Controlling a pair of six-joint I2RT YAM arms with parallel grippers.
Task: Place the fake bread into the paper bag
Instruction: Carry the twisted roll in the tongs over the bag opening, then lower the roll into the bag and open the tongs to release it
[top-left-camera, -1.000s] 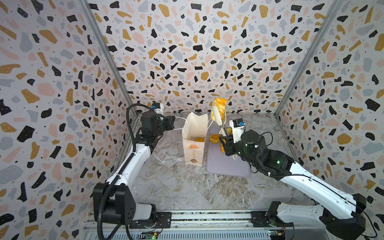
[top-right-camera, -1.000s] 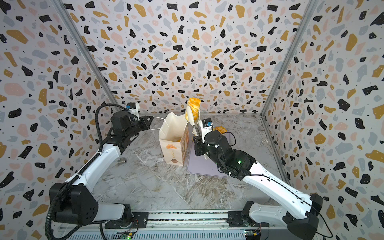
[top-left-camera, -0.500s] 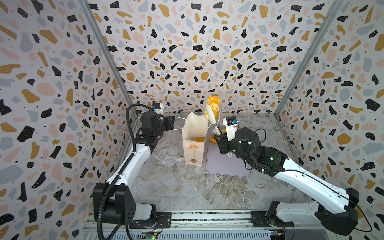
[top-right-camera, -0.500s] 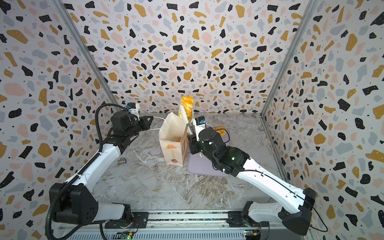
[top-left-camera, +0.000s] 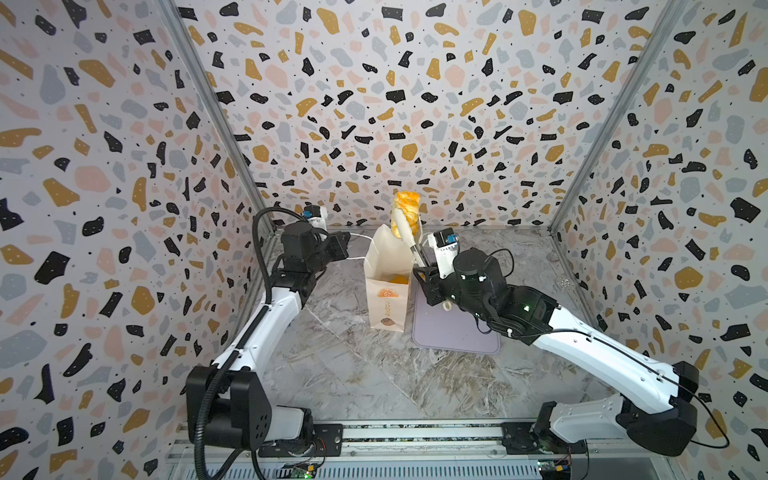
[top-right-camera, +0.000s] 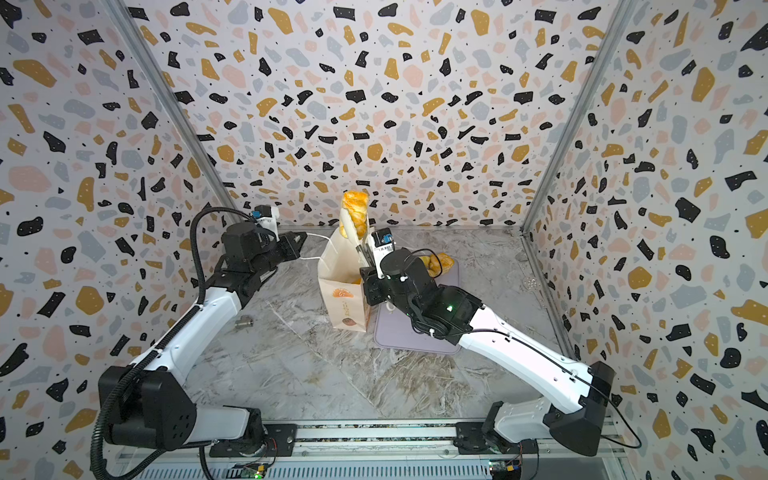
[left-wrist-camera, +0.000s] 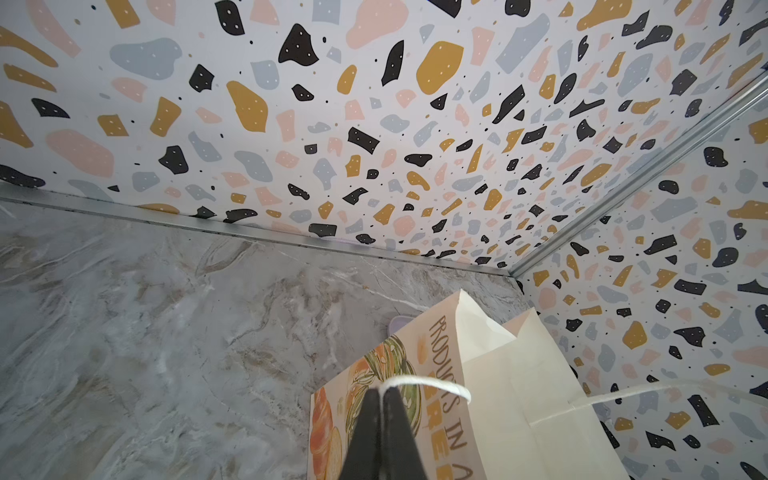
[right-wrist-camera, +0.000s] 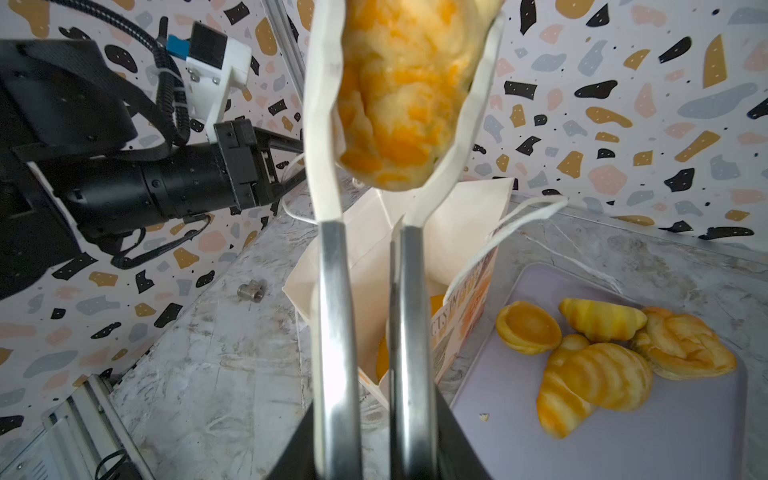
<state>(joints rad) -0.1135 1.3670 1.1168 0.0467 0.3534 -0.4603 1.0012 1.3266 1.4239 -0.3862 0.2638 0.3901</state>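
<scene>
The cream paper bag (top-left-camera: 388, 291) (top-right-camera: 343, 299) stands open at mid-table, with something orange inside (top-left-camera: 397, 277). My left gripper (top-left-camera: 345, 245) (left-wrist-camera: 382, 399) is shut on its white string handle (left-wrist-camera: 428, 382), pulling it left. My right gripper (top-left-camera: 424, 272) (right-wrist-camera: 374, 436) is shut on metal tongs (right-wrist-camera: 332, 311) with white tips. The tongs pinch a plaited golden pastry (top-left-camera: 407, 208) (right-wrist-camera: 407, 91), held upright above the bag's mouth. Several more fake breads lie on the tray: a round bun (right-wrist-camera: 528, 328), striped rolls (right-wrist-camera: 598, 374) and a knotted piece (right-wrist-camera: 685, 345).
The flat lilac tray (top-left-camera: 457, 336) (right-wrist-camera: 665, 436) lies just right of the bag, under my right arm. A small metal cylinder (top-right-camera: 244, 322) sits on the marble floor left of the bag. Patterned walls close in on three sides.
My right arm has swung the tongs and pastry leftward, from over the tray to above the bag's mouth. The left arm and bag have not moved.
</scene>
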